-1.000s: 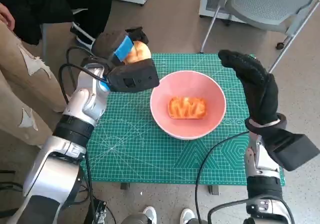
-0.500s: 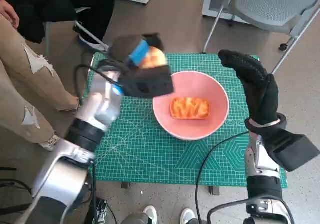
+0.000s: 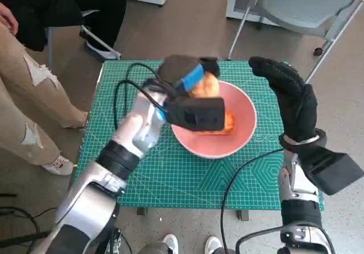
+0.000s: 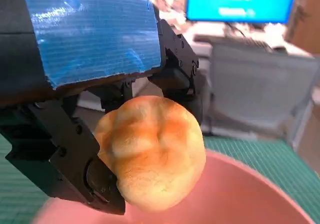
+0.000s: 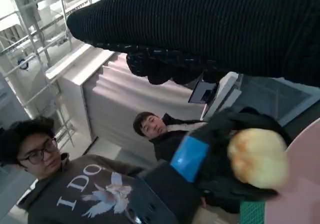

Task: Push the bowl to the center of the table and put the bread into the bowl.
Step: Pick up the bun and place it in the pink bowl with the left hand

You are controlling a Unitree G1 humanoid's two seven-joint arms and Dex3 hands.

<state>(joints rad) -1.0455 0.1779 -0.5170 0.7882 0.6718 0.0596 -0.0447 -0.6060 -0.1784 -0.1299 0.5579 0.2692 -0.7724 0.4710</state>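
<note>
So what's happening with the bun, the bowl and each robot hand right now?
Bun: held in the left robot hand, above the bowl's rim.
Bowl: upright on the green mat, another piece of bread already inside.
Left robot hand: grips the bun.
Right robot hand: holds nothing, fingers together, raised beside the bowl.

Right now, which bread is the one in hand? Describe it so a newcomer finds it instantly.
On the green mat sits a pink bowl. Over its far-left rim the left hand holds a round bun in its fingers. It is pale golden and domed, unlike the flat orange bread already lying in the bowl.
</note>
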